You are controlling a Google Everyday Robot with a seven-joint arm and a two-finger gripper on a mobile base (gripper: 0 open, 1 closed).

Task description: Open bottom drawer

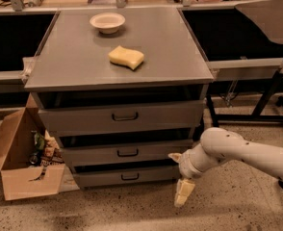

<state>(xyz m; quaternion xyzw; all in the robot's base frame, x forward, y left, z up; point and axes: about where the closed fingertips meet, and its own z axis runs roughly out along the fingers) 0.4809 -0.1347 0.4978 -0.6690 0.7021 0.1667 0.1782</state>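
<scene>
Left of the tool [183, 193] lies the bottom drawer [127, 176].

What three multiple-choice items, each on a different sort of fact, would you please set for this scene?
1. Where is the gripper? A. High overhead. B. Low, right of the bottom drawer. C. Out of view.
2. How many drawer fronts does the cabinet show? A. Two. B. Three. C. Five.
3. The bottom drawer's handle is: A. gripped. B. missing. C. untouched.
Key: B, it hangs near the floor beside that front; B, three stacked fronts; C, the gripper is apart from it.
</scene>
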